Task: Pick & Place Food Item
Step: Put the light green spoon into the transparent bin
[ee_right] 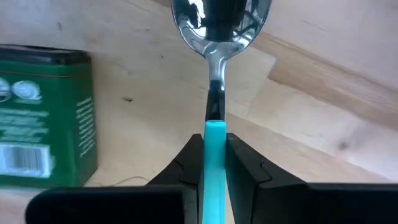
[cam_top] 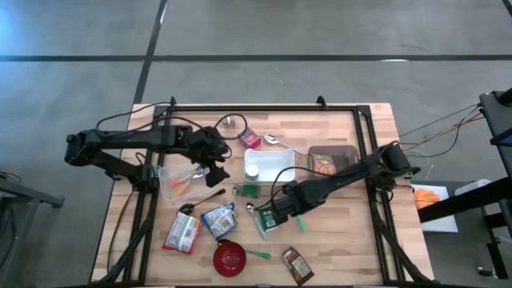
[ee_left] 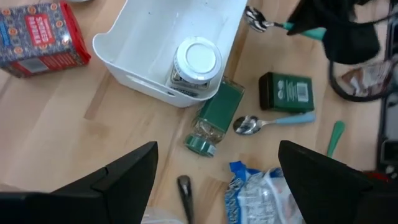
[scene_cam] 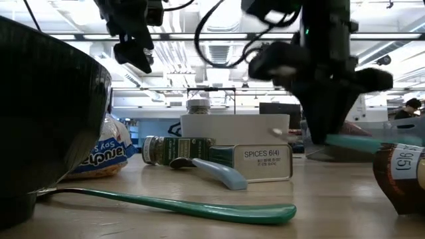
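In the high view the right hand point(cam_top: 295, 208) sat just below the centre of the frame, low over the wooden tabletop point(cam_top: 352, 248), its fingers pinched shut on the light-blue handle of a spoon point(ee_right: 216, 74); the right wrist view showed that handle clamped between the two dark fingers point(ee_right: 186, 165), the shiny bowl pointing away toward the top of the frame, with a green tin point(ee_right: 40, 118) just beside it at the left edge. The left hand point(cam_top: 214, 152) hovered left of centre, its fingers spread wide and holding nothing. Below it, the left wrist view showed a white tray point(ee_left: 168, 50) at upper centre with a white-capped jar point(ee_left: 196, 62) standing inside, and a green spice bottle point(ee_left: 214, 118) lying against the tray's outer wall.
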Robot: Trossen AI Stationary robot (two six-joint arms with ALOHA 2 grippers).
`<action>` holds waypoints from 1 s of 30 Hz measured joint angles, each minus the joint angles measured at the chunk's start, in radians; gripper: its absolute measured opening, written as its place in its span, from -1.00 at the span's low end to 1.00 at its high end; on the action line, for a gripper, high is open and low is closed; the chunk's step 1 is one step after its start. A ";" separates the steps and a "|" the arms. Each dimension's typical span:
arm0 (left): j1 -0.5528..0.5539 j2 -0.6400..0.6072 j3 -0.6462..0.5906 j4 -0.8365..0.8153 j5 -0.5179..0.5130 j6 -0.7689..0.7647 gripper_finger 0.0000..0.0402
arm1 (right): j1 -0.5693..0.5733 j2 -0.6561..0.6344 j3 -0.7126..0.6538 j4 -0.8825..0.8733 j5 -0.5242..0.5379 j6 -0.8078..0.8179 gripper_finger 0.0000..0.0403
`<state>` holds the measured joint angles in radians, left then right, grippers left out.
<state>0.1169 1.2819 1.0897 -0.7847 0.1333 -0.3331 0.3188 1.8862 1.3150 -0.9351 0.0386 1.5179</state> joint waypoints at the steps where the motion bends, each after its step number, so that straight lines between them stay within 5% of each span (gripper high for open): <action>1: -0.001 0.000 0.000 0.007 0.000 -0.023 0.68 | 0.004 -0.018 0.003 -0.003 0.007 0.005 -0.85; 9: -0.018 0.000 0.000 0.226 0.000 -0.143 0.68 | 0.017 -0.165 0.048 0.007 0.159 0.000 -0.85; 22: -0.018 0.028 0.000 0.665 -0.002 -0.359 0.68 | -0.008 -0.404 0.063 0.149 0.627 -0.197 -0.85; 30: -0.018 0.083 0.000 0.833 -0.019 -0.405 0.64 | -0.060 -0.425 0.063 0.276 0.664 -0.387 -0.85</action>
<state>0.0986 1.3651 1.0897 0.0486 0.1146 -0.7383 0.2586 1.4615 1.3785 -0.6592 0.7026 1.1306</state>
